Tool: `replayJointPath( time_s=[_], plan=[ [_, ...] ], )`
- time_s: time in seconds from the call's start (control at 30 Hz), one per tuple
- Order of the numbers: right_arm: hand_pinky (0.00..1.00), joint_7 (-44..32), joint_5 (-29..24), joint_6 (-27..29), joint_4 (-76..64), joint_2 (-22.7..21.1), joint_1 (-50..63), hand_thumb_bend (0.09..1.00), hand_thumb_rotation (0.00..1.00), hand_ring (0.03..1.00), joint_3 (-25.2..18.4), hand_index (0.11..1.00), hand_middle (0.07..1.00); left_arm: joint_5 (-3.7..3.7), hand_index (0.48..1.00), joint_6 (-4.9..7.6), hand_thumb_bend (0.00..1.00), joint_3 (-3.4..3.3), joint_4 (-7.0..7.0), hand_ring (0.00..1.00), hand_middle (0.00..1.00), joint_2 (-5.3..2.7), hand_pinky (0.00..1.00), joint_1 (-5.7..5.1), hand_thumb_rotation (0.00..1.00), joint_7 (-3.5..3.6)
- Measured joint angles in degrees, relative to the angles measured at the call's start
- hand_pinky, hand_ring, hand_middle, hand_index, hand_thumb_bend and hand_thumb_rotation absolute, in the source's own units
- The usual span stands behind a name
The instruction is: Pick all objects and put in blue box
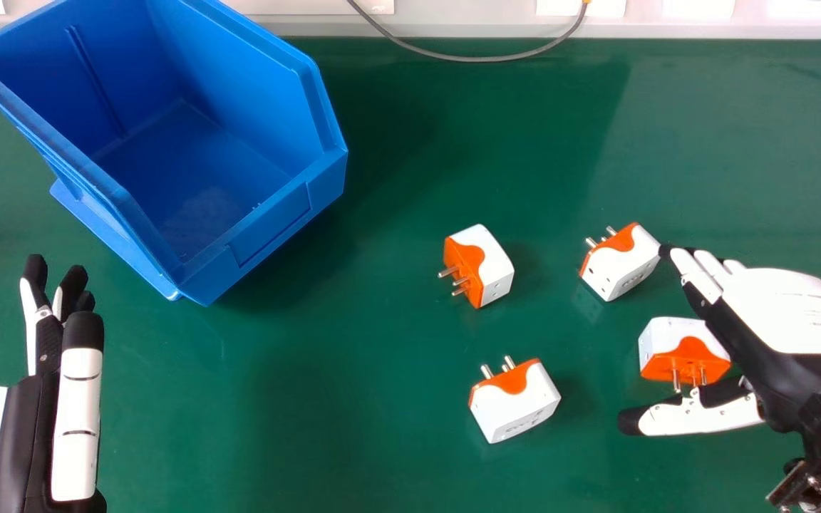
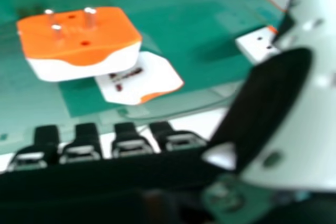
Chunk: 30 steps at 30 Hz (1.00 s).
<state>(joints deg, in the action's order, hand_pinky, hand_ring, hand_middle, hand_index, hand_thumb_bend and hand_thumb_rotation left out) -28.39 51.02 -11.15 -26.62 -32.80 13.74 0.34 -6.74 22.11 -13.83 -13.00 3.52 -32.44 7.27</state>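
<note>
Held right hand (image 1: 788,306) with fingers spread, empty, astride rightmost adapter (image 1: 681,350) | needed centred, gentle closing, clear of pins (image 1: 675,377) | had left hand (image 1: 77,420) unclenched, empty

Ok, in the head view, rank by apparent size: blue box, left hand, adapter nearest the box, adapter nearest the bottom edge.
1. Blue box
2. Left hand
3. Adapter nearest the bottom edge
4. Adapter nearest the box
</note>
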Motion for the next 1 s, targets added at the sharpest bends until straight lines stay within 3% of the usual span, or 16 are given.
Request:
replayJointPath(
  time_s=[0.63,1.0],
  plan=[
    [0.92,-4.38,4.68,-1.96,0.97,-3.86,-3.23,0.677,0.46,0.949,1.50,0.938,0.969,-0.06,1.000,-0.02,0.60,-0.53,0.02,1.00,1.00,0.15,1.00,0.04,1.00,0.14],
    [0.92,-5.20,5.70,0.65,4.42,-6.18,-6.85,0.675,0.46,0.947,2.90,0.929,0.967,-0.07,1.000,-0.01,0.60,-0.67,-0.50,1.00,1.00,0.26,1.00,-0.56,1.00,0.25]
  ],
)
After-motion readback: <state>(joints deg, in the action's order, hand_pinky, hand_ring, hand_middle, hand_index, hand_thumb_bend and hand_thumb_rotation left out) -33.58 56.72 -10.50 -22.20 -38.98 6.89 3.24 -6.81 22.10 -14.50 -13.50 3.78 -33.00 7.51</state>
